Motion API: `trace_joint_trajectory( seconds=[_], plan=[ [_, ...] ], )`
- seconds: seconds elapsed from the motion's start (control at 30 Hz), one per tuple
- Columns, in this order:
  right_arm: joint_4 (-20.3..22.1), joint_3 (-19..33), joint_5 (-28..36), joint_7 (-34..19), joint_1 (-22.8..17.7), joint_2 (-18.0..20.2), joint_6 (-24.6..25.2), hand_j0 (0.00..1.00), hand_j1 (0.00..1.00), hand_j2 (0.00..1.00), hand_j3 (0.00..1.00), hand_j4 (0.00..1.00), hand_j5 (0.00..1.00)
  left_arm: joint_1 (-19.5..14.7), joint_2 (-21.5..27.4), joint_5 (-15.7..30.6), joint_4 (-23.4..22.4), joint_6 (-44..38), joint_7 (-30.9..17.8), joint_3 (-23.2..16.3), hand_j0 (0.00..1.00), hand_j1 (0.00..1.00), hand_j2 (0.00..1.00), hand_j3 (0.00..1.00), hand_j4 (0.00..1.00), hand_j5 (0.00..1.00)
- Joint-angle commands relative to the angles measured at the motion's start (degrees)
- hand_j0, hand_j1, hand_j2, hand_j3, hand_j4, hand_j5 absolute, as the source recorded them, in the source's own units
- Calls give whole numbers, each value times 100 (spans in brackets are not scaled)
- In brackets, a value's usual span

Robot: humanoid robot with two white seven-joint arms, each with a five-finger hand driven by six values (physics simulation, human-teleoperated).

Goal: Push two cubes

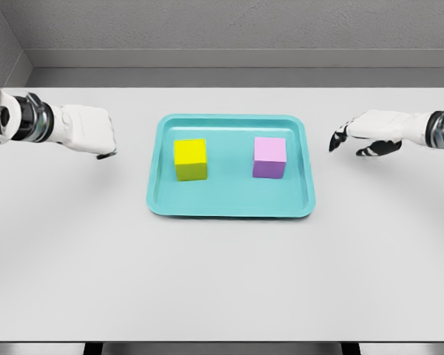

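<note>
Yellow cube (191, 159) & purple cube (269, 157) sit apart in teal tray (229, 209). Left hand (89, 131) fingers curled, empty. Right hand (370, 132) fingers loose, empty.

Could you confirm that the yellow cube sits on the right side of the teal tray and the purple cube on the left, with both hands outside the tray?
Not quite: the sides are swapped. In the head view the yellow cube sits on the left side of the teal tray and the purple cube on the right. Both the left hand and the right hand are indeed outside the tray.
</note>
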State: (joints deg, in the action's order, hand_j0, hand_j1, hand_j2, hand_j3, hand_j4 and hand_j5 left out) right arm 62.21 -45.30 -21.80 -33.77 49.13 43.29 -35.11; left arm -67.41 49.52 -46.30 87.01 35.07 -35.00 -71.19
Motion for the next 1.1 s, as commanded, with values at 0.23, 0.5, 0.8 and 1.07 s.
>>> trace_joint_trajectory(
  seconds=[0.23, 0.5, 0.8, 1.07],
  plan=[
    [125, -479, 18, -123, 202, -225, 11, 27, 27, 27, 27, 27, 27, -44, -188, 218, -439, -7, 0, -114, 46, 46, 46, 46, 46, 46],
    [327, -708, 18, -123, 483, -383, 11, 27, 27, 27, 27, 27, 27, -44, -390, 209, -386, -7, 0, -44, 46, 46, 46, 46, 46, 46],
    [274, -1015, 18, -123, 624, -585, 11, 17, 17, 17, 17, 17, 17, -35, -698, 376, -1221, -7, 0, -79, 45, 45, 45, 45, 45, 45],
    [134, -1033, -70, -123, 659, -690, 11, 14, 14, 14, 14, 14, 14, 0, -988, 376, -1080, -7, 0, -97, 43, 43, 43, 43, 43, 43]
  ],
)
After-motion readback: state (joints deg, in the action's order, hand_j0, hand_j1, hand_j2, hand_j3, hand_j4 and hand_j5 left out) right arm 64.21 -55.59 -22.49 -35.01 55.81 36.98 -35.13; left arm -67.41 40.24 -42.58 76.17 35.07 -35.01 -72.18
